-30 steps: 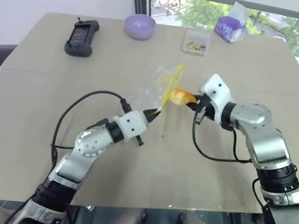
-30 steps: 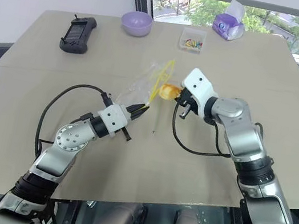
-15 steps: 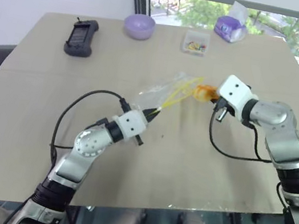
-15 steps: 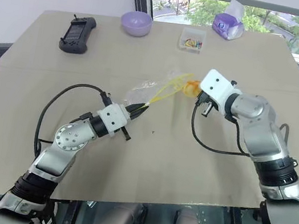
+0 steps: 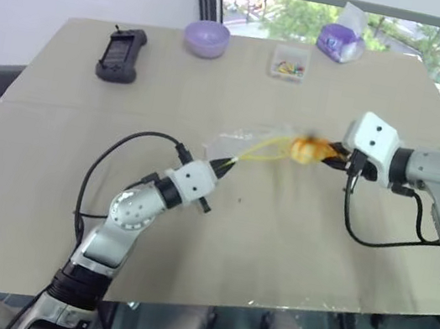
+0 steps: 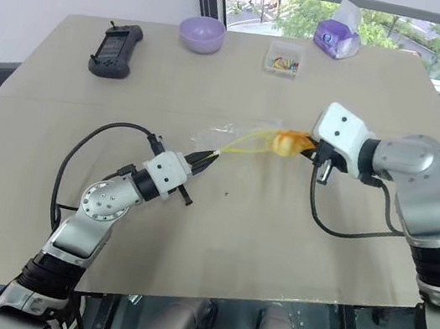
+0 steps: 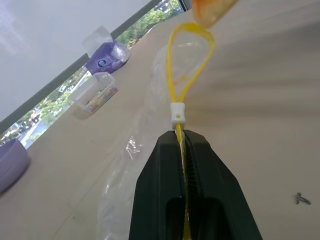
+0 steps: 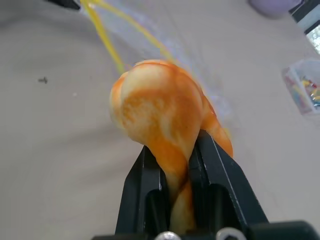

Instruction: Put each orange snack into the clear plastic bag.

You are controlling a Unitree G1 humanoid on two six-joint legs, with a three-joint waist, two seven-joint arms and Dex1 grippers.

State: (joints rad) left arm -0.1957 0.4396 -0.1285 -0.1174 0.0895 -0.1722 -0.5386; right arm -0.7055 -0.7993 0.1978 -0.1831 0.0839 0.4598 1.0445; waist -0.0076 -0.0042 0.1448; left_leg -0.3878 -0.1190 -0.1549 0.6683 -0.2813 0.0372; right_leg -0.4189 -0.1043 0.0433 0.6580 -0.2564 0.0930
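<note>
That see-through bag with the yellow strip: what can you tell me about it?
The clear plastic bag is thin, transparent and crinkly, with a yellow seal strip along its mouth and a small white slider on it. The left gripper is shut on the strip at one end. The mouth gapes as a yellow loop, stretched toward the orange snack, which the right gripper pinches right at the opening. The rest of the bag trails down onto the tan table.

An office or lab: bare table beside large window.
</note>
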